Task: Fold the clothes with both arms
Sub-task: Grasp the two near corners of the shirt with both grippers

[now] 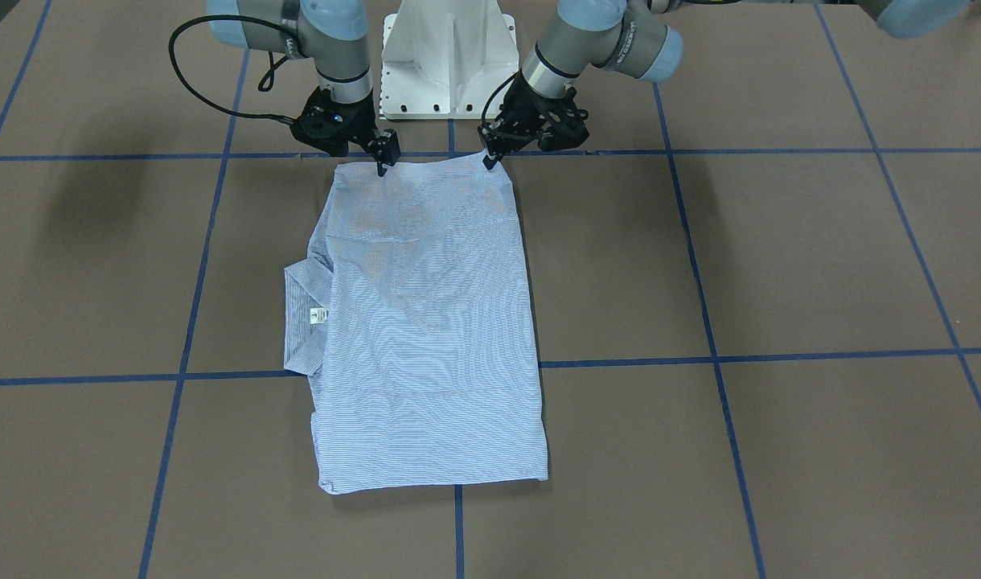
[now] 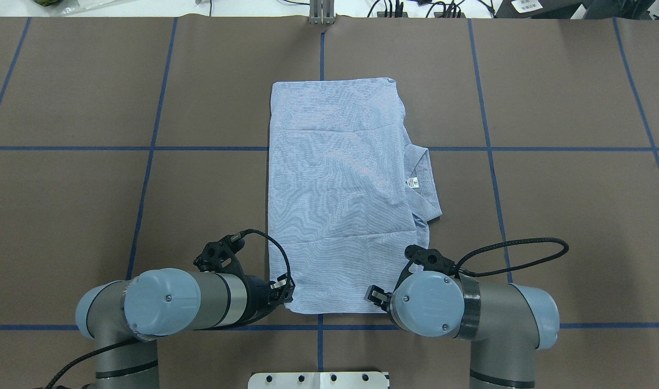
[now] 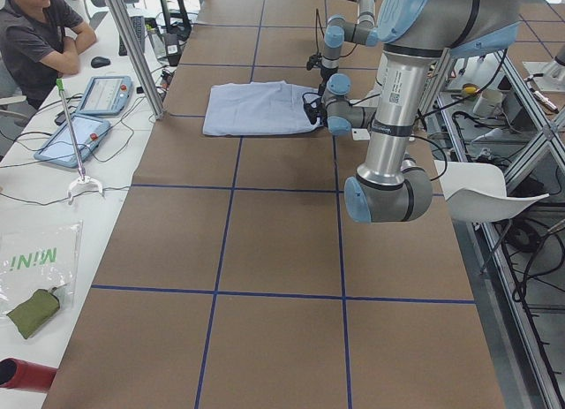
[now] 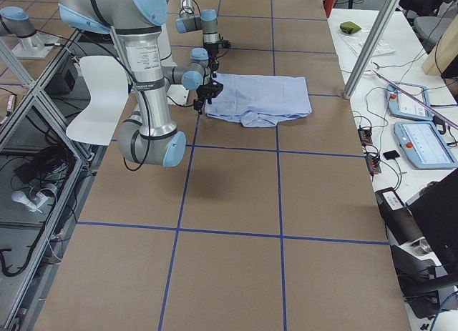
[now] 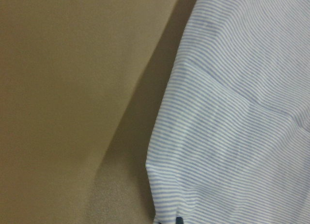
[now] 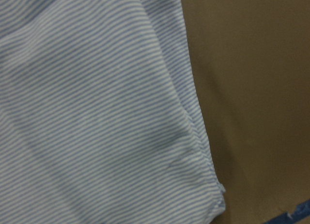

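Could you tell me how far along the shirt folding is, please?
Done so far: the shirt lies as a narrow rectangle, no sleeves showing, collar poking out. In hand: the left gripper pinches one near corner, the right gripper is open at the other. Left: probably folding that end toward the far edge.

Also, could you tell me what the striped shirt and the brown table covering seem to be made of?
The shirt: thin woven cloth, probably cotton or a blend, matte; it shows fine stripes, soft creases and limp folded layers. The table covering: seemingly brown paper or card, matte, flat, without sheen; which one I cannot tell.
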Controlling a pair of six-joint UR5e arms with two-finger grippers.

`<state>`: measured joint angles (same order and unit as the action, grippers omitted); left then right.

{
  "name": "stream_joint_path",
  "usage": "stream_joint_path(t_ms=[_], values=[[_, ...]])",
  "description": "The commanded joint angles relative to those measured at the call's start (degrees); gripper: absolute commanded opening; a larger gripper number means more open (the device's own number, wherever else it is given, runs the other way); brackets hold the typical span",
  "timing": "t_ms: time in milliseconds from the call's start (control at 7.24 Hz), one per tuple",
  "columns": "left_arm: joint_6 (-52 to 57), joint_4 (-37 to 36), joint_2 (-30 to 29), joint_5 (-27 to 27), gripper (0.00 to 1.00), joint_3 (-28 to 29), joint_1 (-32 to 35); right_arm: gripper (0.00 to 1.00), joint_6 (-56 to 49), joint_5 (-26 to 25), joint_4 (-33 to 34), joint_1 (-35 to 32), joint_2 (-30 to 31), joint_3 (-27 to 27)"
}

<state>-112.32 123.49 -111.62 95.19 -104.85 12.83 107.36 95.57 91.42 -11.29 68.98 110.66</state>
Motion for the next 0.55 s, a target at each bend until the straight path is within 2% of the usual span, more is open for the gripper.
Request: stream_joint_path(t_ms=[0, 414], values=[[0.0, 0.0, 0.0, 0.0, 0.00, 0.0, -0.1, 0.99, -0.1, -0.2, -0.2, -0.3, -0.1, -0.1], [0.0, 0.0, 0.0, 0.0, 0.00, 0.1, -0.1, 0.99, -0.7, -0.4, -0.2, -0.5, -0.1, -0.4]])
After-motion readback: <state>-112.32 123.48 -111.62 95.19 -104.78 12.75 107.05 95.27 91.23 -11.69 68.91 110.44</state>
